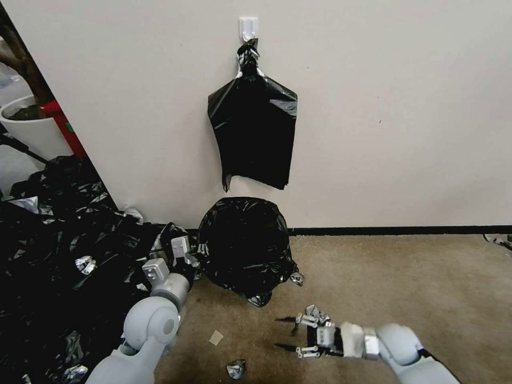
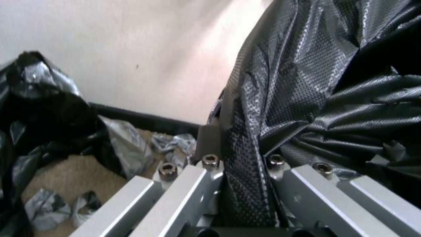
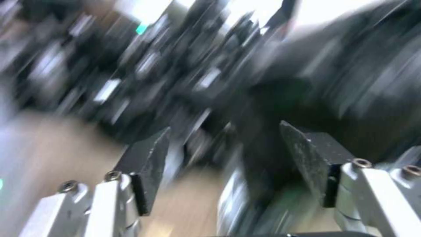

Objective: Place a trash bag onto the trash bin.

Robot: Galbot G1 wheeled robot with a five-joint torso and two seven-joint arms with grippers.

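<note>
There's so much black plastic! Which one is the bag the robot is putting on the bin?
Find the white hook on the wall with a flat bundle hanging from it. Directly below, on the carpet, sits a rounded black mound: the trash bag. Unlike the sprawling heap on its left, it stands alone, pinched by the left gripper.

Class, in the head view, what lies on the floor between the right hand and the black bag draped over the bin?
Bare tan carpet lies between the open right hand and the trash bag, as the head view shows.
</note>
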